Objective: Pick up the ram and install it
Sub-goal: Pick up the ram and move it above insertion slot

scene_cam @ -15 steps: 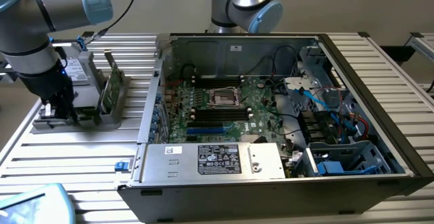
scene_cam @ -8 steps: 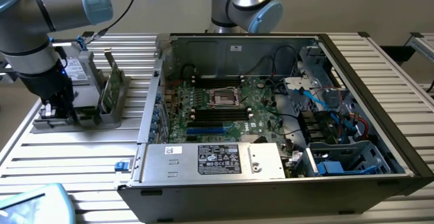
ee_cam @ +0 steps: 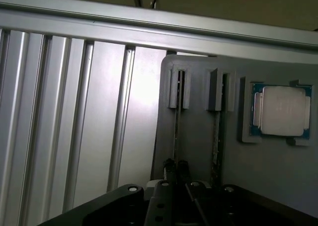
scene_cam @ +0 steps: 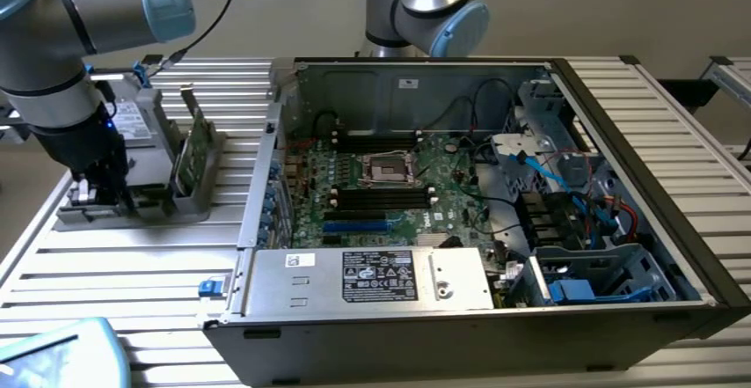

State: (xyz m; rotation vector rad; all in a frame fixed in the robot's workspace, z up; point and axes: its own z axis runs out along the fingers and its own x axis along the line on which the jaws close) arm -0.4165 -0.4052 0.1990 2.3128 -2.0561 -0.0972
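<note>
The ram [ee_cam: 177,121] stands on edge in a slot of the grey holder [ee_cam: 198,87], seen as a thin line in the wrist view. My gripper [ee_cam: 176,165] is down over its near end, with a dark fingertip [ee_cam: 169,164] close on each side, shut on the ram. A second thin stick [ee_cam: 217,131] stands in the neighbouring slot. In the exterior view my gripper [scene_cam: 88,196] is low at the holder's [scene_cam: 135,208] left end. The black memory slots [scene_cam: 378,196] lie on the motherboard inside the open computer case [scene_cam: 657,168].
A silver processor chip [ee_cam: 283,111] lies in a recess of the holder beside the sticks. A green board [scene_cam: 193,146] stands upright in the holder. A second arm [scene_cam: 428,10] rises behind the case. The power supply [scene_cam: 375,278] fills the case's front. Everything rests on a slatted aluminium table [scene_cam: 129,269].
</note>
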